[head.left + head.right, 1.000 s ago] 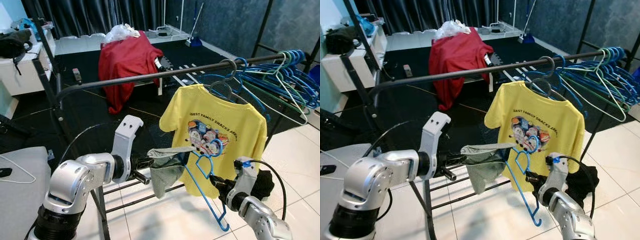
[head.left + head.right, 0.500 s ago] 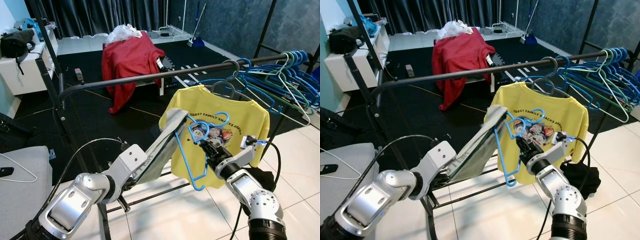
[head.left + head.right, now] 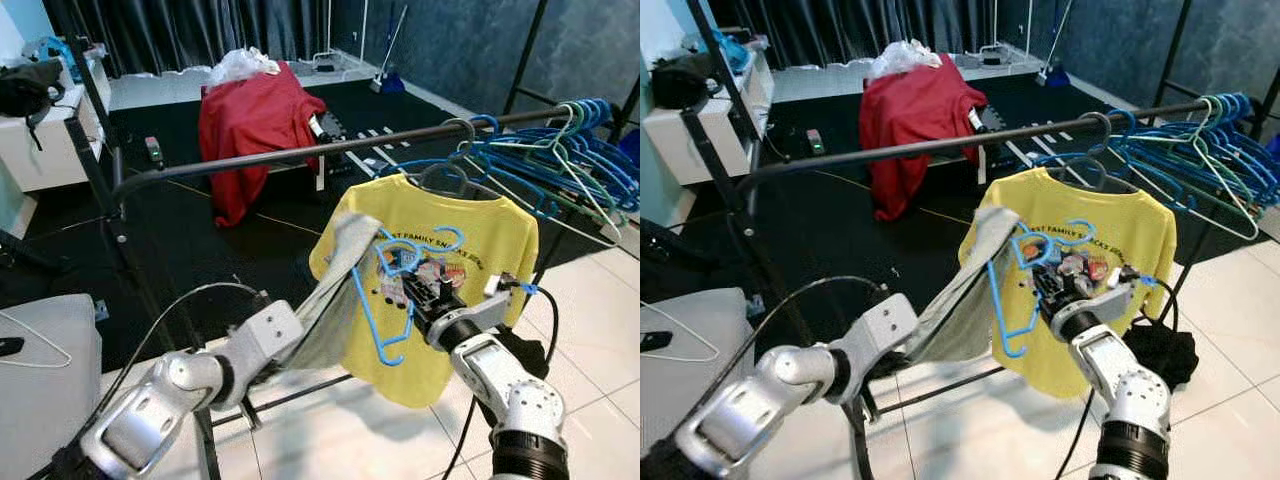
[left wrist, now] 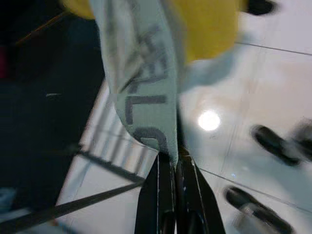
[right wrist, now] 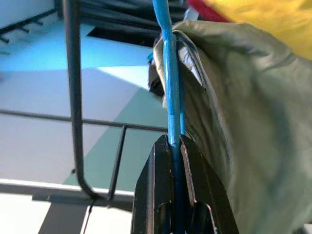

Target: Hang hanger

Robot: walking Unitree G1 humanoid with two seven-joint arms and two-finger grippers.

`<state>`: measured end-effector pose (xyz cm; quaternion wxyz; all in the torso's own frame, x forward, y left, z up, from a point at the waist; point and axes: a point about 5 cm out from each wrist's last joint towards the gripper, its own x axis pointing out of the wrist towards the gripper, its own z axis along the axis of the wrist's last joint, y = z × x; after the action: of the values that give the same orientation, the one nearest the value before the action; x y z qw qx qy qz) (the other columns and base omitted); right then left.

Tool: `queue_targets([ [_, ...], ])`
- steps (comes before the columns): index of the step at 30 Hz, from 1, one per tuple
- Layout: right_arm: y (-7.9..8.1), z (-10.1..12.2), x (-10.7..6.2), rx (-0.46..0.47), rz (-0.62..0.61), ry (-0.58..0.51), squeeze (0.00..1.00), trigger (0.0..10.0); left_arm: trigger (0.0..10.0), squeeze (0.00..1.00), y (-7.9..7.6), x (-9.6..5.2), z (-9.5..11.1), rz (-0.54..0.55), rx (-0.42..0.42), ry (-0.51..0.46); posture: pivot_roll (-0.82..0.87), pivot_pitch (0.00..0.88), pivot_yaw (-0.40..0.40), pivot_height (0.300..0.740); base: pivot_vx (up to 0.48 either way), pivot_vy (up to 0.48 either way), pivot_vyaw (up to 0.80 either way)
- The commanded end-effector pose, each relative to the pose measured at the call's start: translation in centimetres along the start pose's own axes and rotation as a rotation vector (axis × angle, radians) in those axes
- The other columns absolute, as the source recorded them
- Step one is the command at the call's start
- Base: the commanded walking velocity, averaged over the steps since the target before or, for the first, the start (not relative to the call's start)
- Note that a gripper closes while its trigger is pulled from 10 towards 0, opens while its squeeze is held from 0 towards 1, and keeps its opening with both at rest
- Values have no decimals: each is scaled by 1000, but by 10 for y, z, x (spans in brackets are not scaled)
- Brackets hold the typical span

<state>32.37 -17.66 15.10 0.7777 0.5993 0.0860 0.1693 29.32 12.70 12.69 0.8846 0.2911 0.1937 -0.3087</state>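
Now, mid-lift: both arms raised in front of the rail [image 3: 300,152], a grey garment stretched between them.
Right gripper [image 3: 420,291]: clamped on the wire of the blue hanger [image 3: 372,300], as the right wrist view shows; the wire runs up from between the black fingers [image 5: 161,195].
Left gripper [image 4: 168,163]: pinched shut on the hem of the grey garment [image 3: 330,290], which runs taut up to the hanger.
Hanger: held in the air just in front of the yellow shirt [image 3: 470,250], below the rail and not yet hooked on it; its hook [image 3: 445,240] overlaps the shirt's print.
Risk, snag: the hook looks likely to catch the yellow shirt or the bunch of blue hangers [image 3: 560,150] already on the rail, if raised straight from here.
Risk, slip: the garment sits on only one shoulder of the hanger; a strong pull from the left gripper could drag it off.
Risk, twist: held by thin wire alone, the hanger may swivel in the fingers and miss the rail.
Needed: a clear stretch of rail left of the yellow shirt.
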Motion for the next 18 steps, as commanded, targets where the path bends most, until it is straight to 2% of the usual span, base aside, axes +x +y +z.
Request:
queue_targets([
  [1, 6, -5, 0, 7, 46, 28, 0, 0, 10000, 0, 4, 6, -4, 52, 14, 14, -57, 66, 2, 735, 0, 0, 0],
  [2, 9, -8, -1, 7, 68, 42, 0, 0, 10000, 0, 6, 13, -10, 92, 22, 41, -62, 69, 4, 735, 0, 0, 0],
  [4, 9, -8, -1, 7, 68, 42, 0, 0, 10000, 0, 6, 13, -10, 92, 22, 41, -62, 69, 4, 735, 0, 0, 0],
  [5, 12, -12, -1, 5, 86, 55, 0, 0, 10000, 0, 6, 17, -12, 107, 40, 49, -68, 71, 8, 735, 0, 0, 0],
  [6, 12, -14, -1, 5, 86, 57, 0, 0, 10000, 0, 5, 19, -10, 108, 23, 28, -68, 72, 9, 735, 0, 0, 0],
  [8, 12, -14, -1, 5, 86, 57, 0, 0, 10000, 0, 5, 19, -10, 108, 23, 28, -68, 72, 9, 735, 0, 0, 0],
  [9, 11, -14, -1, 16, 72, 48, 0, 0, 10000, 0, 4, 19, -4, 101, 21, -10, -67, 72, 9, 735, 0, 0, 0],
  [12, 10, -13, -1, 29, 65, 38, 0, 0, 10000, 0, 3, 18, -2, 88, 19, -35, -63, 73, 7, 735, 0, 0, 0],
  [15, 9, -11, -2, 45, 57, 23, 0, 0, 10000, 0, 3, 16, -5, 88, 12, -52, -72, 79, 10, 735, 0, 0, 0],
  [16, 5, -9, -3, 30, 24, 9, 0, 0, 10000, 0, 0, 11, -2, 37, -50, -105, -72, 79, 10, 735, 0, 0, 0],
  [18, 5, -9, -3, 30, 24, 9, 0, 0, 10000, 0, 0, 11, -2, 37, -50, -105, -72, 79, 10, 735, 0, 0, 0],
])
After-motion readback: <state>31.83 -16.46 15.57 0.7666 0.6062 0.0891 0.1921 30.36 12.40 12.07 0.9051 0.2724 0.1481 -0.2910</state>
